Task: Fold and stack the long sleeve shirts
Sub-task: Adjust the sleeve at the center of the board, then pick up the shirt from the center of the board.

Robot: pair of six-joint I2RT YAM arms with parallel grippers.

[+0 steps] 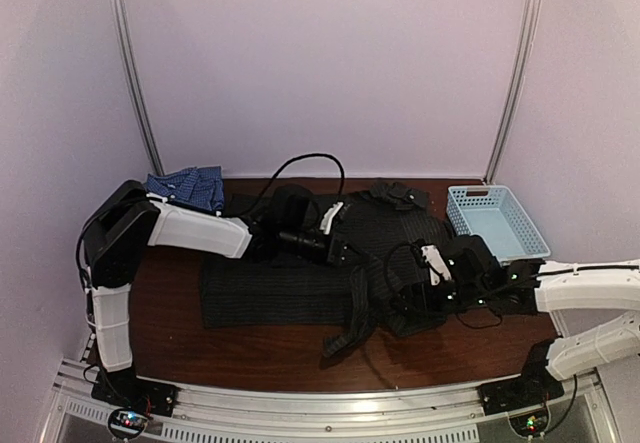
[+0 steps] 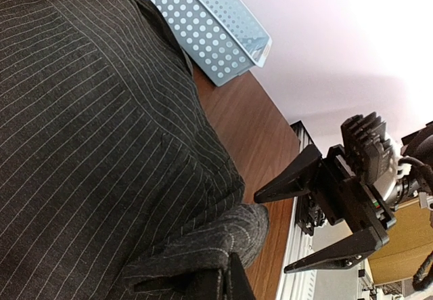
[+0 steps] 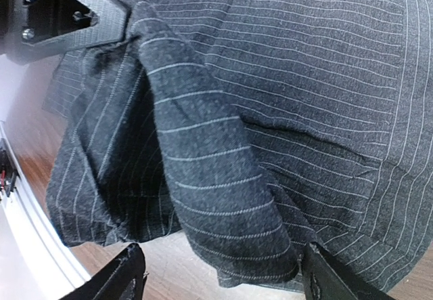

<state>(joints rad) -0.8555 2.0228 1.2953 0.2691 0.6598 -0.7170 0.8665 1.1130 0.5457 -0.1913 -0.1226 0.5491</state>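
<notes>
The left hand (image 1: 347,255) pinches a soft ridge of the rumpled black pinstriped woven shirt (image 3: 270,76); the right hand (image 2: 272,233) has its tapered fingers (image 2: 294,177) standing apart.

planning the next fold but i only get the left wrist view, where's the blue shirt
Observer: The blue shirt sits bunched at the back left corner of the table, beside the left arm.
Operator: is the black one laid flat
Observer: Mostly. The black shirt is spread mid-table, with what looks like a sleeve trailing toward the near edge.
Operator: what's under the right pincer
Observer: The right pincer is open, its fingers on either side of a raised fold of that shirt.
</notes>
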